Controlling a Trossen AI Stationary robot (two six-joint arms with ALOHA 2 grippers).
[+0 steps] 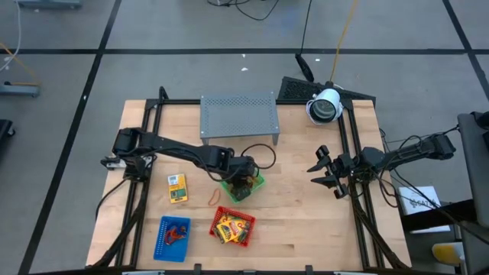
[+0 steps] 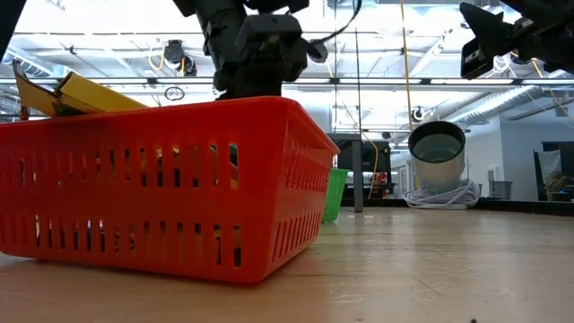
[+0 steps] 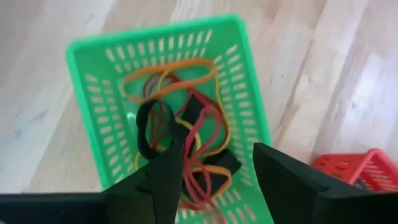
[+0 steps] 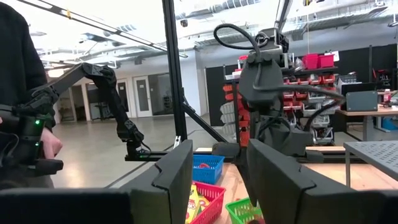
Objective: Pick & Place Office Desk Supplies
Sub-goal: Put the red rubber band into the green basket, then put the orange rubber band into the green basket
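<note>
The left claw (image 1: pixel 243 183) hangs directly over the small green mesh tray (image 3: pixel 93 93), its two dark fingers (image 3: pixel 155 186) parted to a middling gap with nothing between them. Below it, inside the tray, lies a tangle of thin orange, red and yellow rubber-band loops (image 3: pixel 186 124) with a dark loop among them; these supplies look already placed.

Just beside the left claw, toward the front edge of the tabletop (image 1: pixel 306 221), the red mesh tray (image 1: pixel 233 228) holds flat yellow-orange printed packets (image 1: pixel 229 225). Farther off on the same side, the blue mesh tray (image 1: pixel 172 237) holds a few small dark and red items.

Still loose on the bare wood are one yellow-orange packet (image 1: pixel 177 188), well out from the claw toward the left arm's base, and a single orange rubber band (image 1: pixel 215 197) lying close beside the green tray. By my judgement the sorting is mostly done, with these two pieces left.

The green tray's walls sit close under the left claw, so it should lift clear before moving sideways. The grey perforated metal rack (image 1: pixel 238 116) stands behind it, near the arm. The right claw (image 1: pixel 330 174) waits well apart over open wood, fingers spread and empty, leaving the middle free.
</note>
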